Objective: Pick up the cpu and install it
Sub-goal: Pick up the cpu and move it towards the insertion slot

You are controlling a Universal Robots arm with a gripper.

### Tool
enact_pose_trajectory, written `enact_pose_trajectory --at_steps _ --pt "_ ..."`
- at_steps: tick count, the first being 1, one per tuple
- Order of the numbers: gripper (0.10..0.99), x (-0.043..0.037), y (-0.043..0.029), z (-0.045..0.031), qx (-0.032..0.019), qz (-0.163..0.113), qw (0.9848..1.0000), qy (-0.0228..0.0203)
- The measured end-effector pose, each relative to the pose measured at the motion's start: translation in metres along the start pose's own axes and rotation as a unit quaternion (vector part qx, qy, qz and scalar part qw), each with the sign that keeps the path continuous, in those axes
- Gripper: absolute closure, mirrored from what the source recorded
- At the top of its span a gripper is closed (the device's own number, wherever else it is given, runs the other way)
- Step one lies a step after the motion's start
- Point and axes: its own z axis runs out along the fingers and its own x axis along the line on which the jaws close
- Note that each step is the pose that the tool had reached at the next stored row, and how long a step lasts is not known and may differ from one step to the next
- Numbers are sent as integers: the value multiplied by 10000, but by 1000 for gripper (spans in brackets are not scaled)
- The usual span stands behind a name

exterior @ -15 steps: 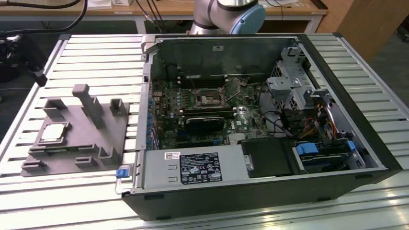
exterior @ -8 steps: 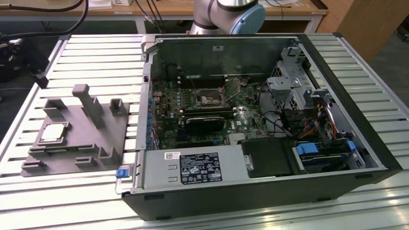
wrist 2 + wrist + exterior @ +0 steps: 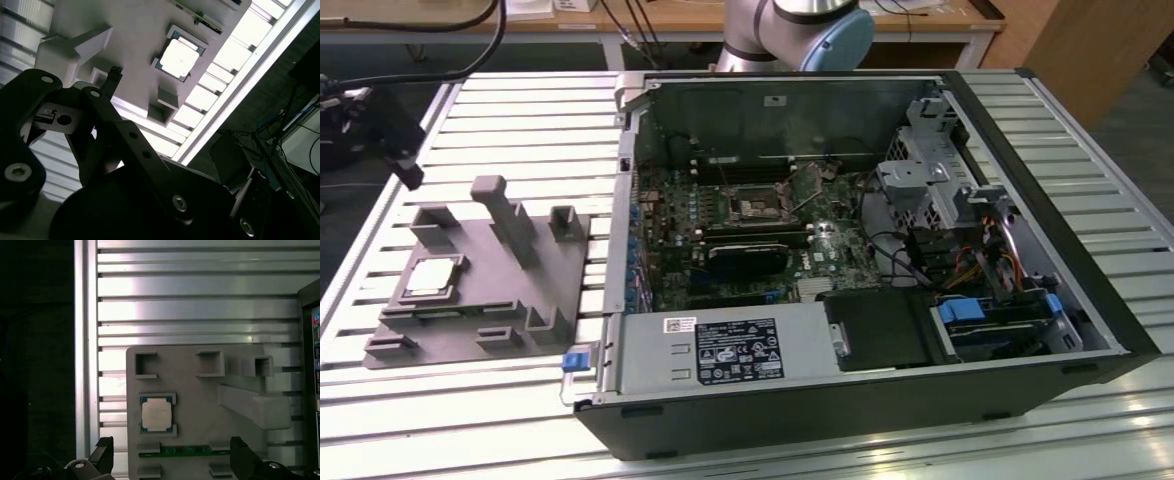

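While the cpu (image 3: pixel 157 415) lies flat in its recess on the grey fixture (image 3: pixel 200 400), well apart from the motherboard socket (image 3: pixel 758 207), the gripper (image 3: pixel 170 447) hovers over the fixture, its fingers spread wide and empty. The pickup looks not yet made. A grasp likely calls for centring on the chip's thin edges.

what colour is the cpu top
The cpu top is silver, edged green; clearest in the first wrist view.
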Motion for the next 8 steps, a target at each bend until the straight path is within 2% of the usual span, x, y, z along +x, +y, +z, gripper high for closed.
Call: enact_pose_trajectory --at_steps 8 --pt "98 1 -8 57 0 -3 10000 3"
